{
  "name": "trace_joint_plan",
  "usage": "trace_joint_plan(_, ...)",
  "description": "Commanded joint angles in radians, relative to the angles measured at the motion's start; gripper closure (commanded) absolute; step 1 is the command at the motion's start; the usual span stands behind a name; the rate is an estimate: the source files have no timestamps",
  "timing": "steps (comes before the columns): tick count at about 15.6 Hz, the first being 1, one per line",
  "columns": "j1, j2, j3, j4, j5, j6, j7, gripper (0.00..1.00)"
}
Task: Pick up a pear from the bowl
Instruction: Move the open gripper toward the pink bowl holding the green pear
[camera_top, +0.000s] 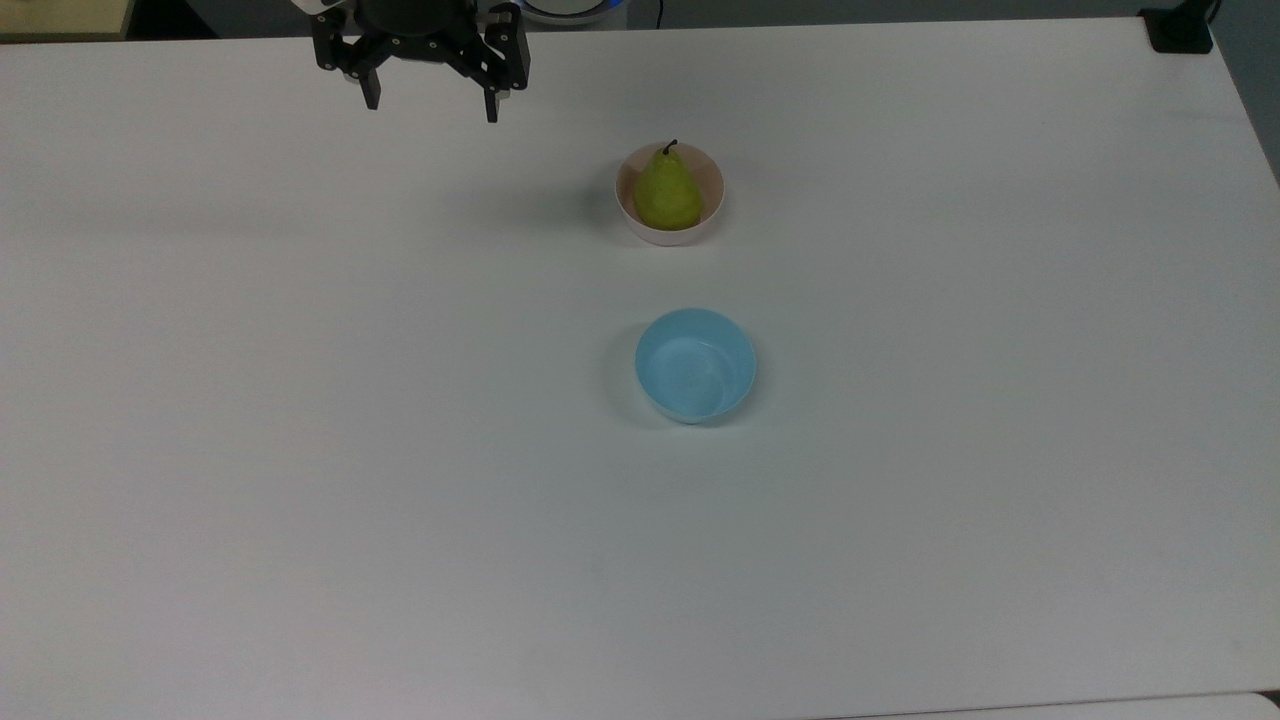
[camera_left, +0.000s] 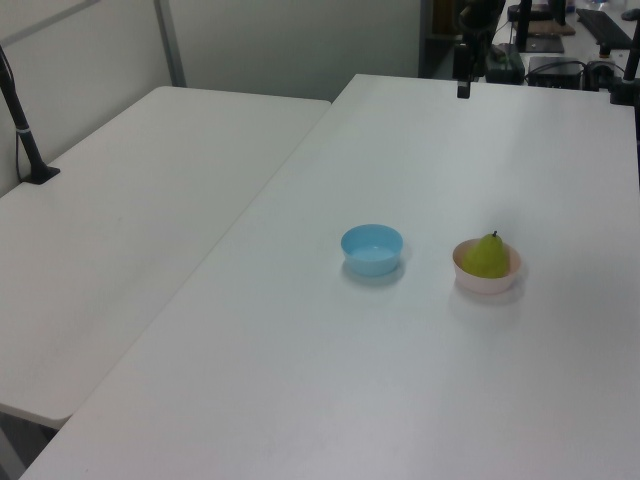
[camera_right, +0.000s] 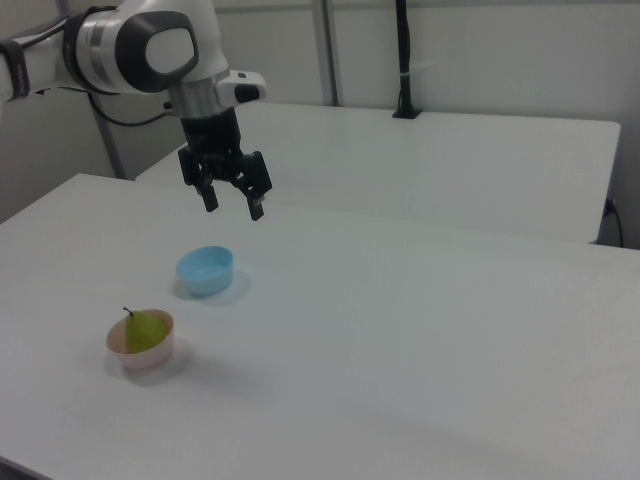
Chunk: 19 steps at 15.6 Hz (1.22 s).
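Pear (camera_top: 667, 192): upright in pink bowl (camera_top: 702, 230), mid-counter toward the far edge, untouched. My tool (camera_top: 432, 105): spread wide, empty, raised well apart. Approach, descent, grasp, lift all remain.

No text — none readable anywhere.
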<state>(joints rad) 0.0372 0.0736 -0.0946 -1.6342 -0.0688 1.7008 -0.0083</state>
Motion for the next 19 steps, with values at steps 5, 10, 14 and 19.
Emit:
trace_joint_plan(5,0.012,-0.026,-0.014,-0.009,0.067,-0.013,-0.009,0.00)
trace_joint_plan(10,0.013,-0.026,-0.014,-0.009,0.067,-0.013,-0.010,0.00)
trace_joint_plan(14,0.107,-0.026,-0.075,-0.007,0.069,-0.047,-0.015,0.00)
trace_joint_plan(19,0.257,-0.020,-0.100,-0.010,0.086,-0.093,-0.018,0.00)
